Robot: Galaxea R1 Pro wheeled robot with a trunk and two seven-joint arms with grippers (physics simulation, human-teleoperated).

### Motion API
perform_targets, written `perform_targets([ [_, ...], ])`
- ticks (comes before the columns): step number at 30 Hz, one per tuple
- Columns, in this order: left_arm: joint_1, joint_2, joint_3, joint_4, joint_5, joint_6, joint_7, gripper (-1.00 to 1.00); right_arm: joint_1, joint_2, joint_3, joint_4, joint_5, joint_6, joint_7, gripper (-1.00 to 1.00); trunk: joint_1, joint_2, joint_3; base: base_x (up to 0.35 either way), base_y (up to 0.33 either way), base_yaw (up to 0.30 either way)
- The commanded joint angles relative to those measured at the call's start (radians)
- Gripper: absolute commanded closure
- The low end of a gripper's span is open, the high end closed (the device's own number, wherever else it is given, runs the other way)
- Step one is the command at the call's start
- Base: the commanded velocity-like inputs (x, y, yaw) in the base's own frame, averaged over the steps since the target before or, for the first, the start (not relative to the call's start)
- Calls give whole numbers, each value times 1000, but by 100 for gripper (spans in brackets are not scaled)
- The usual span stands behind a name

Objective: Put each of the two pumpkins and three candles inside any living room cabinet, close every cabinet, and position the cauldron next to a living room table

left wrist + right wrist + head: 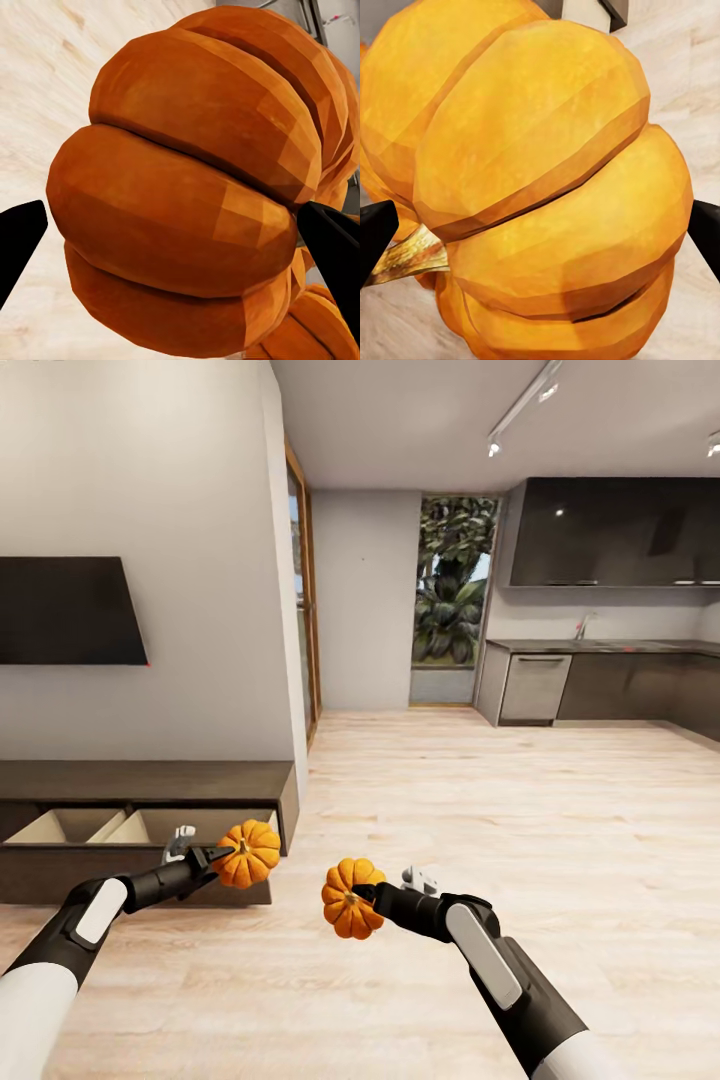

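Orange pumpkins sit clamped one in each gripper: the left gripper [228,854] grips one pumpkin [247,853] before the cabinet's [150,780] open drawer; the right gripper [362,895] grips the other pumpkin [350,898] over wood floor [520,810].

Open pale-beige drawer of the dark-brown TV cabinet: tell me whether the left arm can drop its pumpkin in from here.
No. The left pincer, shut on its ribbed orange pumpkin, hangs high and well short of the open drawer, whose beige compartments look empty, and nothing stands between them. A drive closer must come first.
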Motion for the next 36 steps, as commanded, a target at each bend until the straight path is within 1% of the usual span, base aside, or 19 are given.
perform_targets([
  [1,-1,0,3,0,0,6,-2,100,0,-1,1,-14,-10,1,-10,100,-4,7,2,0,0,7],
  [2,-1,0,2,0,-1,6,-2,100,1,-2,2,-33,-10,-1,-10,100,-8,14,5,0,0,4],
  [7,-1,0,2,0,0,7,-2,100,1,-8,0,-51,-11,0,-8,100,-27,49,21,0,0,1],
  [30,-1,0,2,0,-1,10,-2,100,3,-5,0,-61,-11,-7,-4,100,-115,210,93,0,0,0],
  [36,0,0,3,-7,1,10,-3,100,3,-4,0,-61,-11,-8,-6,100,-115,210,92,0,0,28],
])
